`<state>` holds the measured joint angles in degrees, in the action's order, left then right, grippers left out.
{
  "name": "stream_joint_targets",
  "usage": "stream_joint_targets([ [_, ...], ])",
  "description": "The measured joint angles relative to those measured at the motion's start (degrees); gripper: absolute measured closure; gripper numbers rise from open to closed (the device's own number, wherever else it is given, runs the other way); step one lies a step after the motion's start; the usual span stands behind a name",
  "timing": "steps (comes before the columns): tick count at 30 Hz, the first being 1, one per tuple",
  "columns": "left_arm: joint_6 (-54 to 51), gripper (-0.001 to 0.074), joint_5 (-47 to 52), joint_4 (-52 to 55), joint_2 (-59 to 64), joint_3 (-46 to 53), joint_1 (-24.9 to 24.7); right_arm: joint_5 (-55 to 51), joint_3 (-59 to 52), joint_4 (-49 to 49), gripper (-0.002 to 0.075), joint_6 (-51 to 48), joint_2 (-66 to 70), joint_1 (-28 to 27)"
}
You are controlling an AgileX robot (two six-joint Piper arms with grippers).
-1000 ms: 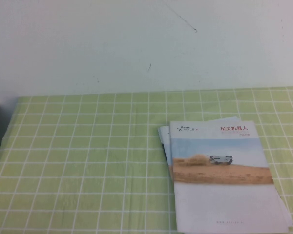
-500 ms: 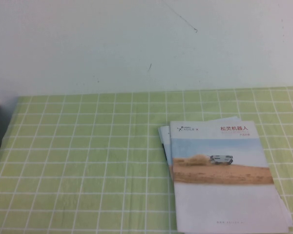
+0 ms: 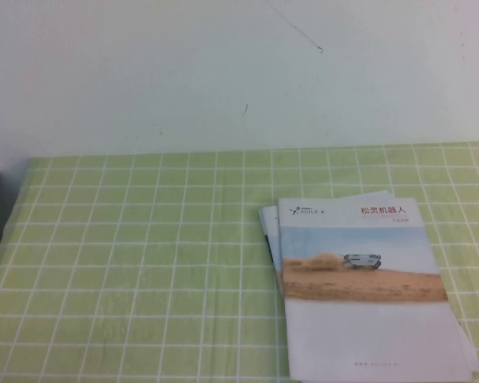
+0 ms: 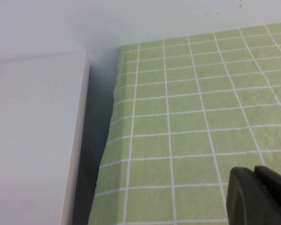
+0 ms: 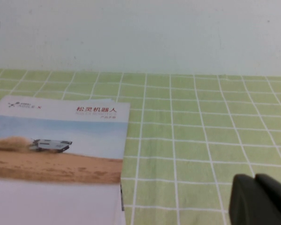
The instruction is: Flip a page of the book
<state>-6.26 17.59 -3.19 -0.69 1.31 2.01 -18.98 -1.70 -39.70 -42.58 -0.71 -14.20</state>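
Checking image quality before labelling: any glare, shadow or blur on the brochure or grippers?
High view: soft, even light, no glare on the brochure, small print blurred. Left wrist view: left gripper shut, dark and out of focus; shadow between white box and tablecloth. Right wrist view: right gripper shut, blurred.

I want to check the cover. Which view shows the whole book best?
The high view: the book lies closed, nearly all visible. The right wrist view shows only its upper part, beside the right gripper. The left wrist view shows none.
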Motion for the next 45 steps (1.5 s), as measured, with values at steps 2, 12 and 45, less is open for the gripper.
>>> stream_joint_targets([
  [2,0.0,0.0738,0.0,0.0,0.0,0.0,0.0,0.0,0.0,0.0,0.0728,0.0,0.0,0.0],
  [12,-0.1,0.0738,-0.4,5.6,0.0,0.0,0.0,-2.4,0.0,-0.1,0.0728,0.0,0.0,0.0],
  [45,6.3,0.0738,-11.5,-48.9,0.0,0.0,0.0,-6.8,0.0,-38.6,0.0728,-3.5,0.0,0.0],
])
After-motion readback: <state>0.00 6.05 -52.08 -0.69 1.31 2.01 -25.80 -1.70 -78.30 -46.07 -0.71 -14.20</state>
